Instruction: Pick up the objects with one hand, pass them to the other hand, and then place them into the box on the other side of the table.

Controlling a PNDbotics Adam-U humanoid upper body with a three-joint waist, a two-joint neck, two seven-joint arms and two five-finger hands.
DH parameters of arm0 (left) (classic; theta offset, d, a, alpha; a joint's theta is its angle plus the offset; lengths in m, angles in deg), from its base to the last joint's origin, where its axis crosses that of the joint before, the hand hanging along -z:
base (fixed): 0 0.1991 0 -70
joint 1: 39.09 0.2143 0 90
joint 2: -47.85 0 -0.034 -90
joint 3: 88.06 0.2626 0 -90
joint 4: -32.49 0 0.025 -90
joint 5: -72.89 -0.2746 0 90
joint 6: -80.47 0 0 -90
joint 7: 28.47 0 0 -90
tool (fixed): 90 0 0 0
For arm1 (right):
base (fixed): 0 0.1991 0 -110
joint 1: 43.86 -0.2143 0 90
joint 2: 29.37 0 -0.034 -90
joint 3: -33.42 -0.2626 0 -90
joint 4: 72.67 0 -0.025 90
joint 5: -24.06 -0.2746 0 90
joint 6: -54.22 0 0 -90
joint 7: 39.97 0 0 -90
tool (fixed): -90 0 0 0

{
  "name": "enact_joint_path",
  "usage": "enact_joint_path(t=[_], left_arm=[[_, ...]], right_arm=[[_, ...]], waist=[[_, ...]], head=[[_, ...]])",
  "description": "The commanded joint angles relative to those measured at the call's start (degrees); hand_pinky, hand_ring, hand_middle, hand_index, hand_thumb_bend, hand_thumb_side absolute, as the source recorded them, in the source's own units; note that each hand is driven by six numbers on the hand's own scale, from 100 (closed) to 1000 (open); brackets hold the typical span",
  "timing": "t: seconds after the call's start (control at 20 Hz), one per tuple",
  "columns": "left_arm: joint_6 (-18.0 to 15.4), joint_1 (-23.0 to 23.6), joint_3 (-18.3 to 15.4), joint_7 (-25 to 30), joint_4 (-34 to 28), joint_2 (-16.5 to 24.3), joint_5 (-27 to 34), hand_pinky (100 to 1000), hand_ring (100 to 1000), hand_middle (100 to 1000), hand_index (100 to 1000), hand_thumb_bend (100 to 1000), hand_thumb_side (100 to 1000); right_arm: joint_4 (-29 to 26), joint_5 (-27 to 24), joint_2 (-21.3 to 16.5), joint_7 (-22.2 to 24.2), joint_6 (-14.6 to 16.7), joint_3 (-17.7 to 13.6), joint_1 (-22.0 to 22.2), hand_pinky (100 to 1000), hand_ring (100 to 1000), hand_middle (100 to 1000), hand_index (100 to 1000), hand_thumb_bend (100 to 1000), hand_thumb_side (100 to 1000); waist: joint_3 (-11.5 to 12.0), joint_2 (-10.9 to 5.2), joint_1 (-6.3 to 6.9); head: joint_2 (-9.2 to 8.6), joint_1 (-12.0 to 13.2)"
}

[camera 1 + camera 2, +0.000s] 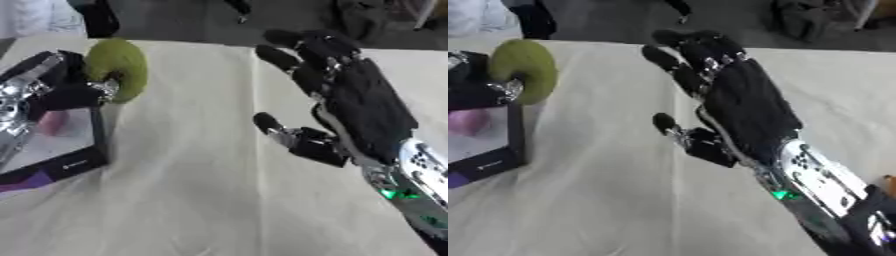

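A yellow-green round object (116,67), shaped like an apple, is held in the left hand (66,87), whose fingers are curled against its lower left side, near the left edge of the cloth-covered table (201,190). The fruit is held by the far right corner of a shallow dark-rimmed box (79,162) at the table's left side, in which a pink object (467,121) is seen lying on a pale floor. A small pale mark is visible on the box's dark front rim, but no writing on it can be read. The right hand (741,107) is held over the middle of the table with its fingers straight and spread and its thumb stuck out to the side; nothing is held in it, and it is well apart from the fruit.
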Motion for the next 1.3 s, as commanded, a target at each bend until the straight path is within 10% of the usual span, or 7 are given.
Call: enact_joint_path(t=[0.05,0.45,0.75,1.15,1.2,1.3], left_arm=[[-0.85,1.2,-3.53,-2.03,2.05,4.32,-0.78,632,390,178,300,100,119],[-1.21,5.17,-7.3,-4.0,10.56,6.92,-4.96,649,421,205,326,100,100],[-1.11,7.04,-8.01,-0.11,13.35,7.93,-12.03,732,535,378,515,100,100],[-0.5,9.46,-10.3,11.42,13.81,9.26,-22.93,900,820,699,827,416,115],[-0.32,9.76,-10.64,12.42,13.84,9.49,-24.27,917,835,724,853,554,307],[0.14,10.34,-11.33,14.0,13.93,9.94,-27.3,935,847,733,865,634,371]], right_arm=[[-1.69,-3.58,-3.67,0.35,-3.16,-3.66,0.37,805,777,820,857,351,100],[-4.03,-14.03,-11.66,-0.69,-13.83,-14.57,4.57,800,762,809,838,259,100],[-4.08,-14.9,-15.73,-3.15,-17.27,-20.22,7.98,799,763,809,836,285,100],[-4.08,-15.38,-18.41,-5.27,-21.72,-25.48,11.49,797,760,809,836,286,100],[-4.08,-15.38,-18.67,-5.48,-22.16,-25.98,11.84,796,759,808,835,284,100],[-4.08,-15.53,-19.16,-5.97,-22.96,-26.91,12.44,795,758,808,836,286,100]], waist=[[-0.03,-0.87,0.04],[-0.57,-0.85,-0.86],[-0.71,-0.62,-1.02],[-0.81,-0.51,-0.97],[-0.81,-0.49,-0.93],[-0.84,-0.48,-0.87]], head=[[-0.15,1.26],[-0.6,4.84],[-0.81,6.66],[-0.96,6.91],[-0.99,6.9],[-1.01,6.85]])
